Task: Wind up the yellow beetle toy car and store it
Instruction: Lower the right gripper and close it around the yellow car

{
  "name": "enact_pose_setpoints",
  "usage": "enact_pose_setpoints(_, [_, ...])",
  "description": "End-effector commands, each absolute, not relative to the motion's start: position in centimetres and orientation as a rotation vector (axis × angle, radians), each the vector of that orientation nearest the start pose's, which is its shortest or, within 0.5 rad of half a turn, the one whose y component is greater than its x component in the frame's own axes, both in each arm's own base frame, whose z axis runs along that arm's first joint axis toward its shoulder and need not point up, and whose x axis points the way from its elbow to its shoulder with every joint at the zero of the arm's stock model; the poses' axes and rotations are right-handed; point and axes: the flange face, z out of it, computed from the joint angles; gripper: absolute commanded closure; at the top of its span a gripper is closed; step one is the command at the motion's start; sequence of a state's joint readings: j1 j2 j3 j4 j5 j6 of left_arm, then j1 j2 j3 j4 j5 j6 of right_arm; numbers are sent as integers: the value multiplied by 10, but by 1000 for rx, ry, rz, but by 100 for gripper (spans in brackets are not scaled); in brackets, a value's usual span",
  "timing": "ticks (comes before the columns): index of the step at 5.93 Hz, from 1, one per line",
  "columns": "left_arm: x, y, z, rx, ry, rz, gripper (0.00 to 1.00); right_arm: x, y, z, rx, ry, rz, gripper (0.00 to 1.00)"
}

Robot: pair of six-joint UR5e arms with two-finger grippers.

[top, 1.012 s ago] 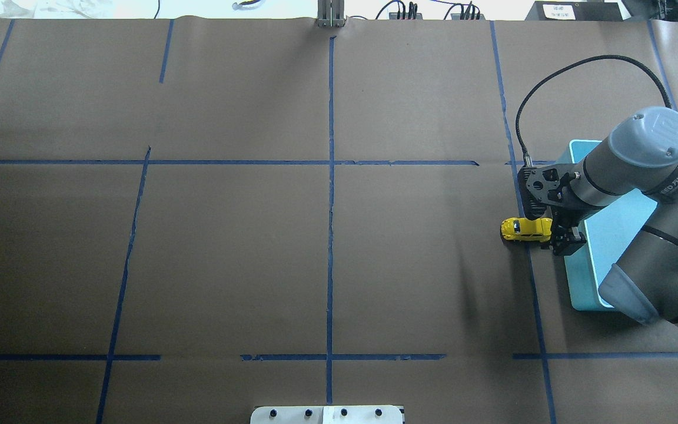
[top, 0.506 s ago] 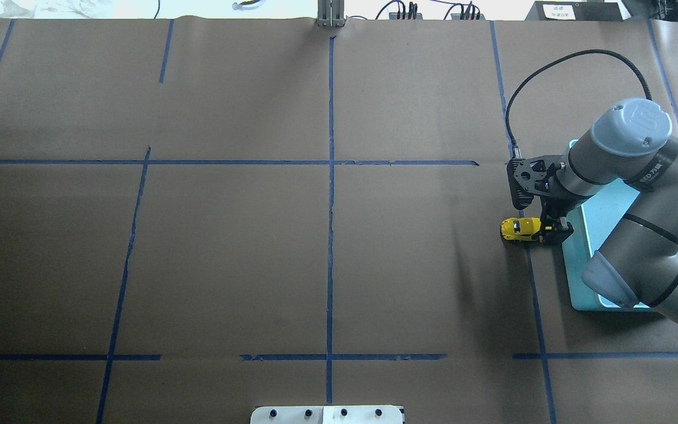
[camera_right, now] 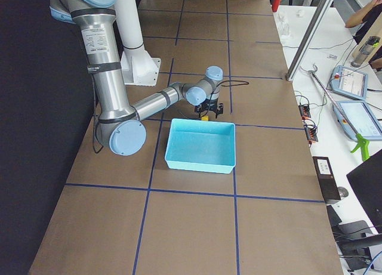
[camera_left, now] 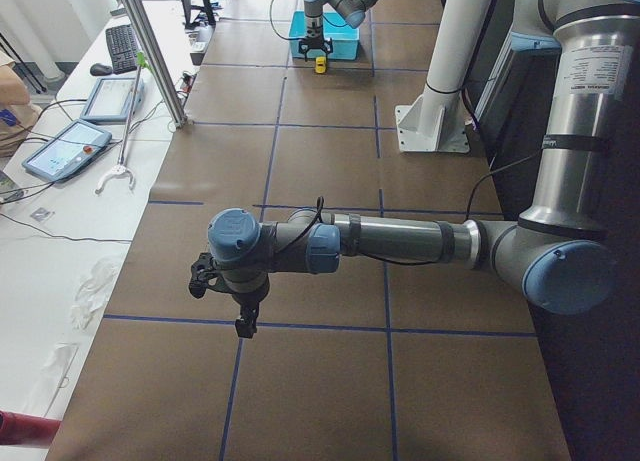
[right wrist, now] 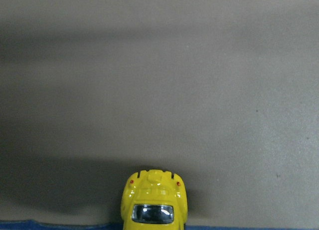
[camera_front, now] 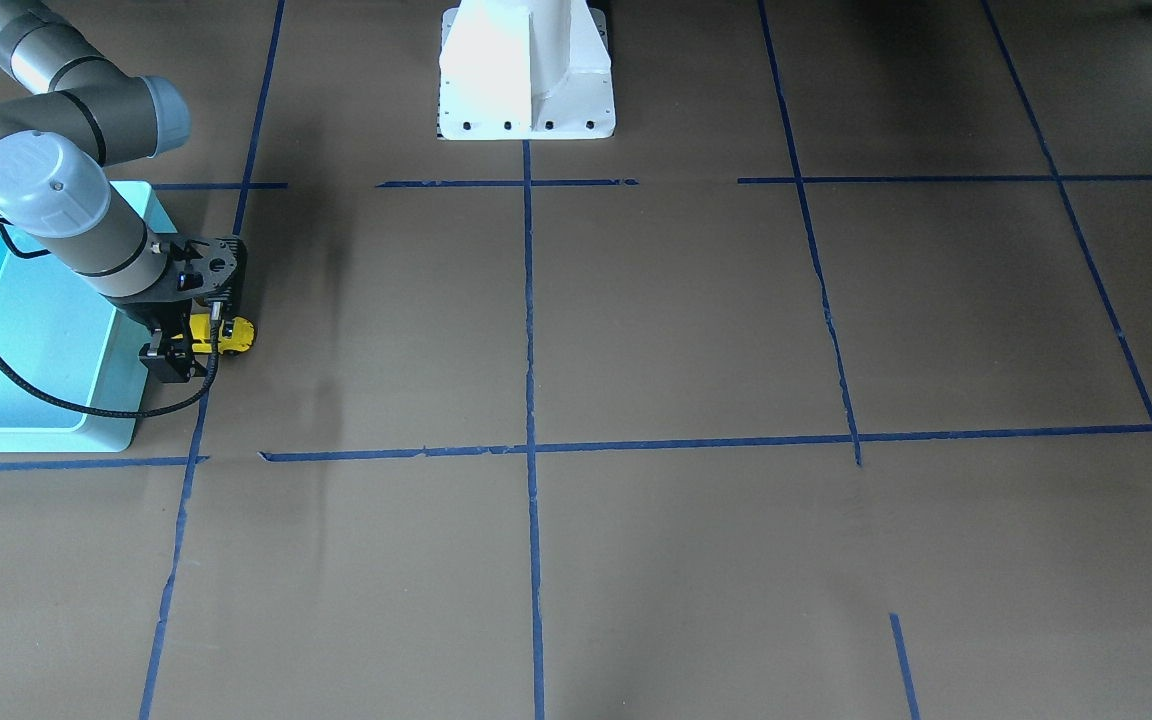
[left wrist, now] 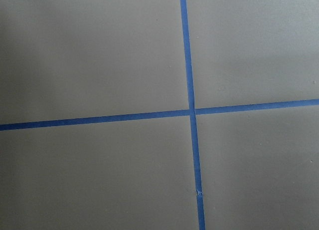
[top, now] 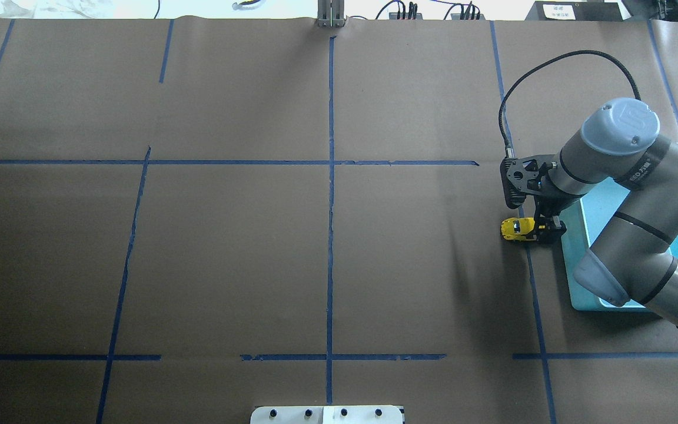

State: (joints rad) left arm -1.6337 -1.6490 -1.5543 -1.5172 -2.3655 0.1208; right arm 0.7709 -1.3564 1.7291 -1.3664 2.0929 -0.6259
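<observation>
The yellow beetle toy car (top: 517, 228) stands on the brown table just left of the turquoise bin (top: 577, 282). My right gripper (top: 546, 229) is low over the car's bin-side end, open, with a jaw on either side of it. In the front-facing view the car (camera_front: 228, 335) sticks out from under the gripper (camera_front: 179, 352). The right wrist view shows the car's end (right wrist: 154, 202) at the bottom edge. My left gripper (camera_left: 243, 316) shows only in the exterior left view, over a tape crossing far from the car. I cannot tell if it is open or shut.
The bin (camera_right: 203, 144) holds nothing that I can see. A black cable (top: 551, 65) loops from the right wrist. The white robot base (camera_front: 526, 70) stands at the table's robot side. Blue tape lines (top: 330, 176) divide the table.
My right gripper has moved left from the bin's edge and now covers more of the car. The car has not moved.
</observation>
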Motion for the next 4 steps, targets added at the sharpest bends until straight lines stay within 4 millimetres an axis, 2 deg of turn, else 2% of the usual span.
enact_pose_setpoints(1, [-95,-520,630,81,792,57,0,-368,-462,457,565,-609,-1514,0])
enact_pose_setpoints(4, [-95,-520,630,82,792,59,0,-363,-458,470,547,-600,-1509,0])
